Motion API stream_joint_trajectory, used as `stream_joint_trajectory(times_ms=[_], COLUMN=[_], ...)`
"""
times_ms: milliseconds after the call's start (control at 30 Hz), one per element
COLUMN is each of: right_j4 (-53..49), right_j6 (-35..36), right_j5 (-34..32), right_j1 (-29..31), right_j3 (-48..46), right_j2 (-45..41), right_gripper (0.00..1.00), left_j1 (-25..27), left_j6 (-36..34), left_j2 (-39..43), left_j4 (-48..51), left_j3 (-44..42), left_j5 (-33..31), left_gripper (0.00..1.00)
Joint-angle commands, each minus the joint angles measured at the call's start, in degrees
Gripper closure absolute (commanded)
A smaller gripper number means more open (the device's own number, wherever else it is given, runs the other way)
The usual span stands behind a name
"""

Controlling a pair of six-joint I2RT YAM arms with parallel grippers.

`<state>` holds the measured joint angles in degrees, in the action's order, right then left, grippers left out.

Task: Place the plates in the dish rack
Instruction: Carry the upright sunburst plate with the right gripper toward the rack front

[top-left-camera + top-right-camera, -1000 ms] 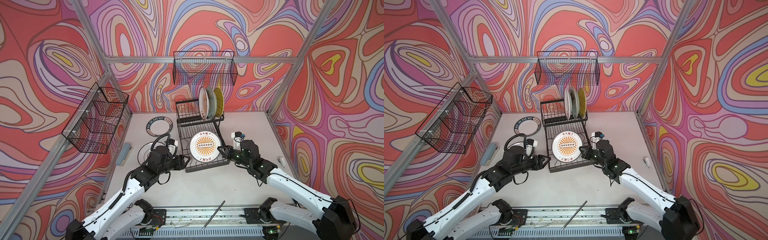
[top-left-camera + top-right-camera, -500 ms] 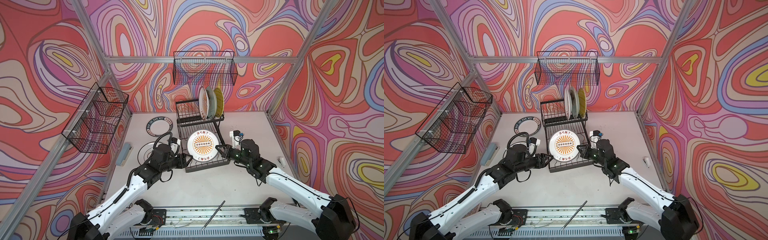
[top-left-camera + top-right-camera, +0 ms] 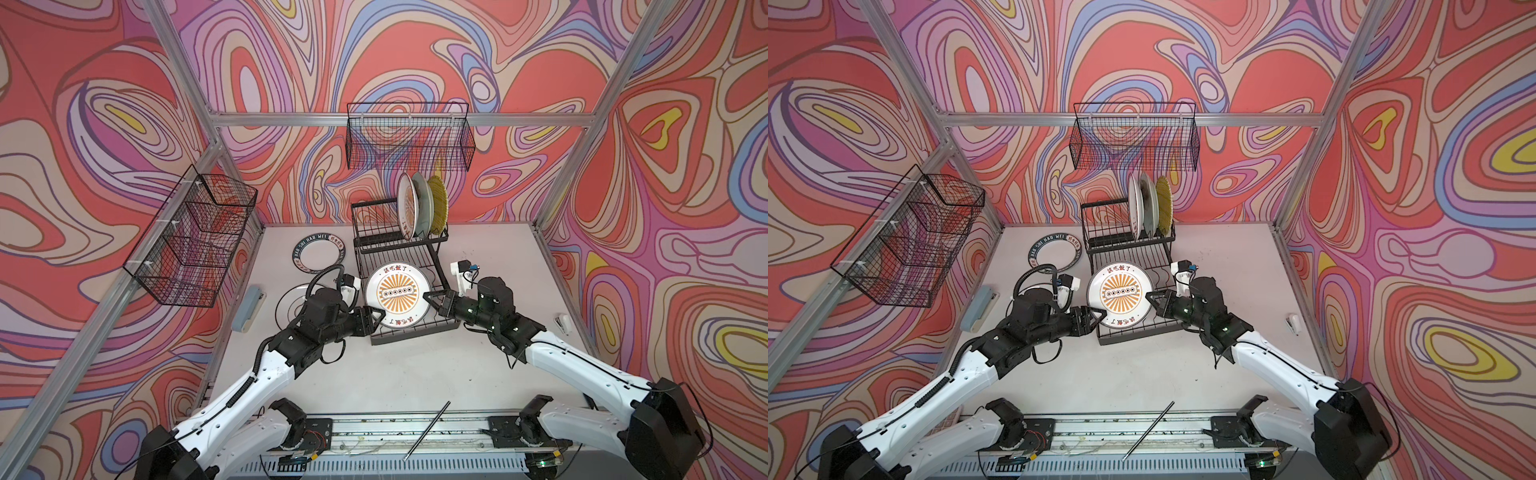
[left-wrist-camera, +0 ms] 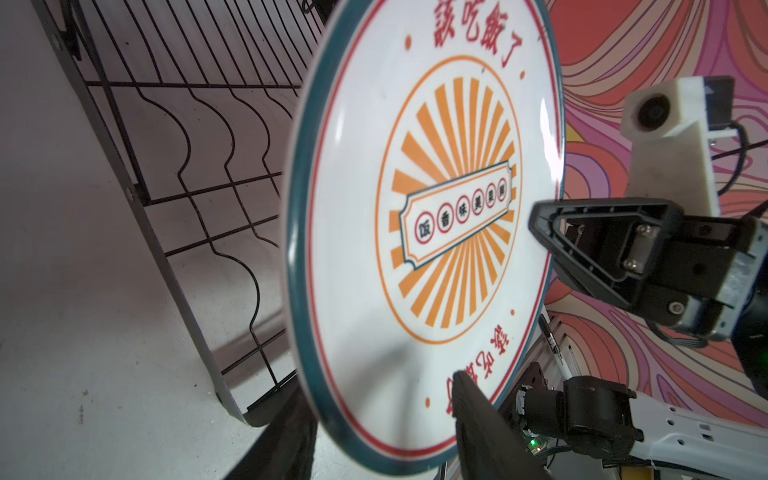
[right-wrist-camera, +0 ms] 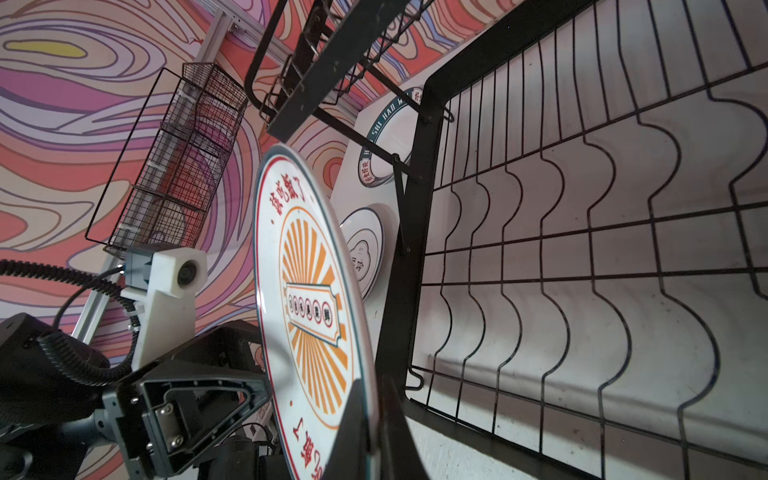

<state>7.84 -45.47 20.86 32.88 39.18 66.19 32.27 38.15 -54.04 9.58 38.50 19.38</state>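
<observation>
A white plate with an orange sunburst (image 3: 397, 297) (image 3: 1119, 297) hangs tilted over the flat lower tray of the black wire dish rack (image 3: 415, 332) (image 3: 1125, 241). My right gripper (image 3: 430, 299) (image 5: 374, 424) is shut on its right rim. My left gripper (image 3: 376, 318) (image 4: 382, 432) is open, with one finger on each side of the plate's left rim (image 4: 316, 399). Three plates stand in the upper tier: sunburst (image 3: 405, 208), pale green (image 3: 424, 203) and yellow (image 3: 438, 203). On the table lie a black lettered-rim plate (image 3: 318, 251) and a dark-ringed white plate (image 3: 291, 303), the latter partly hidden by my left arm.
Fine-mesh baskets hang on the back wall (image 3: 409, 141) and the left wall (image 3: 195, 237). A blue-grey block (image 3: 248, 307) lies at the table's left edge, a small white object (image 3: 562, 323) at its right edge, and a thin metal rod (image 3: 428, 430) on the front rail.
The right gripper has carried the sunburst plate a little to the left, so its left rim now sits between the left gripper's fingers. The left arm has barely moved.
</observation>
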Motion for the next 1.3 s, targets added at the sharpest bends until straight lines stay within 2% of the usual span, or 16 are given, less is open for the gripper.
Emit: stream_joint_trajectory(times_ms=[0, 267, 667, 933, 1033, 1267], right_j4=[3.0, 3.9, 5.2, 9.1, 10.3, 12.9], right_j6=[0.7, 1.0, 0.8, -1.1, -1.5, -2.3], right_j5=[3.7, 5.6, 7.6, 9.2, 9.6, 10.3], right_j1=[-0.4, -0.4, -0.4, -0.4, -0.3, -0.3], right_j3=[0.9, 0.9, 1.8, 1.2, 1.0, 0.6], right_j2=[1.4, 2.4, 3.9, 5.5, 5.8, 5.8], right_gripper=[1.00, 1.00, 1.00, 1.00, 0.95, 0.83], left_j1=[0.1, 0.1, 0.0, 0.0, 0.0, 0.0], left_j6=[0.2, 0.1, 0.2, 1.8, 2.2, 3.3], left_j2=[1.2, 2.8, 5.9, 5.5, 4.9, 4.1], left_j4=[-1.6, -1.5, -2.1, -4.7, -5.4, -8.0], left_j3=[-0.3, -0.7, -1.9, -3.2, -3.1, -3.8], left_j5=[-1.6, -3.3, -5.5, -5.2, -4.8, -3.1], left_gripper=[0.47, 0.53, 0.74, 0.94, 1.00, 1.00])
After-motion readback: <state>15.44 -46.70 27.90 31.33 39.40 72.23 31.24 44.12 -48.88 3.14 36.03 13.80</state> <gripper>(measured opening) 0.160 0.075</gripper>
